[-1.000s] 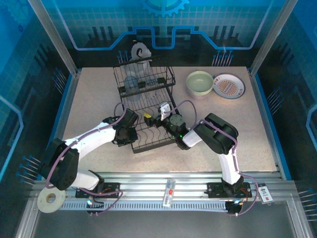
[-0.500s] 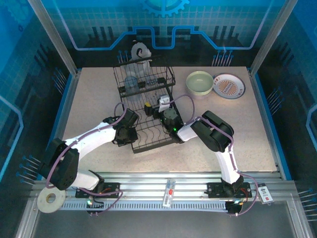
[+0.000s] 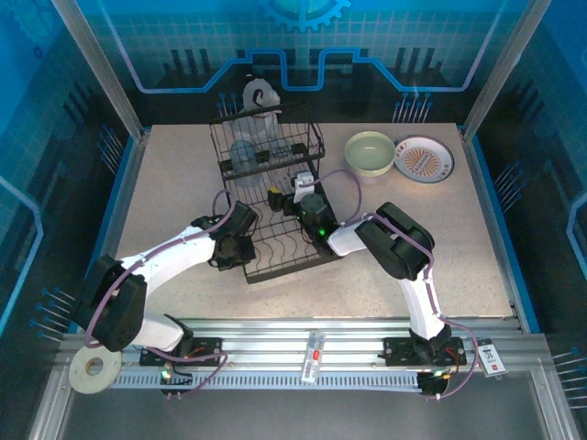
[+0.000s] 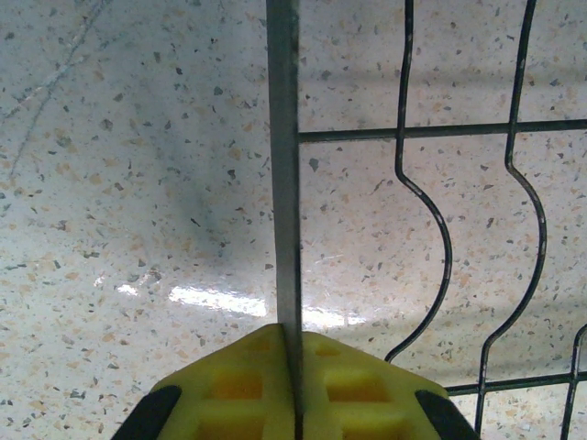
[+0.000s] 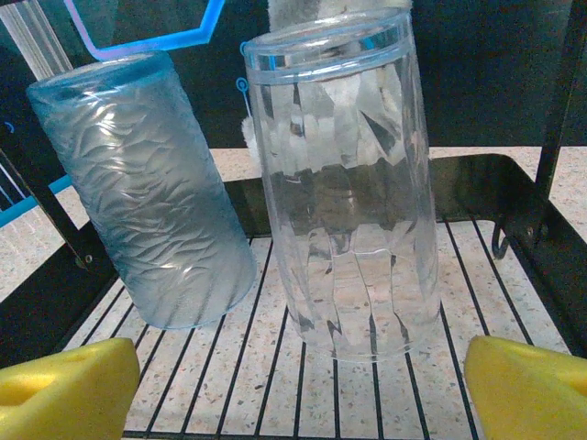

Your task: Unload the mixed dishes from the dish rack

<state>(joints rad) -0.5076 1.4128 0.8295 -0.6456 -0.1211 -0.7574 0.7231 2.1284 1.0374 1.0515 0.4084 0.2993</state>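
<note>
- Right claw [image 5: 293, 394], jaws spread wide and empty, faces the clear tumbler [image 5: 344, 183], which stands straight ahead of it on the raised tier [image 3: 266, 151] of the rack [image 3: 284, 247].
- The tumbler's long axis runs near vertical with a slight lean. It sits between the lines of the two yellow pads [image 5: 64, 385], and neither pad touches the glass.
- A blue tumbler [image 5: 138, 192] tilts just beside it on the left, so the closing move probably needs a centred approach to avoid knocking the neighbour.
- Left claw [image 4: 292, 367] is clenched on a wire bar at the rack's near left edge, apparently steadying it. The right arm is plainly the nearer to the glasses.
- The tier holds both tumblers.
- A bowl [image 3: 370, 153] and a plate [image 3: 424, 158] sit side by side on the table [image 3: 183, 174], right of the rack.
</note>
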